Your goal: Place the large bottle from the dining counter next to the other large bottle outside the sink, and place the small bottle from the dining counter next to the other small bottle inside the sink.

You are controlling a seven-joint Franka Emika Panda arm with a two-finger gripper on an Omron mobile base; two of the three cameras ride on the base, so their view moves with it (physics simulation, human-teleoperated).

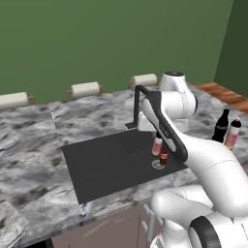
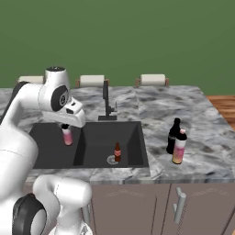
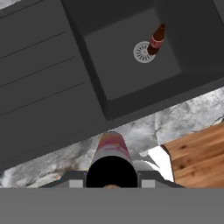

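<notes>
- Gripper (image 2: 67, 129) clamped on small bottle (image 2: 68, 136), jaws narrow on its upper part, bottle hanging below the hand
- Carried over the sink (image 2: 55, 156), above the flat left side; not yet set down
- Next, by judgement: shift toward the deeper right basin, lower upright, release just beside other small bottle (image 2: 117, 152) without knocking it
- Other small bottle standing by the drain (image 3: 143, 51); tiny and narrow, likely to tip if brushed, so approach from the side with a gap
- Keep clear of faucet (image 2: 106, 102) during the move
- Large bottle (image 2: 179, 147) already on dining counter (image 2: 193, 114) outside the sink, right beside other large bottle (image 2: 173, 136); that half looks done
- Small bottle look: short, pink-red body, whitish top, dark round cap end in hand view (image 3: 111, 168)
- Other small bottle look: dark red-brown, narrow neck, upright
</notes>
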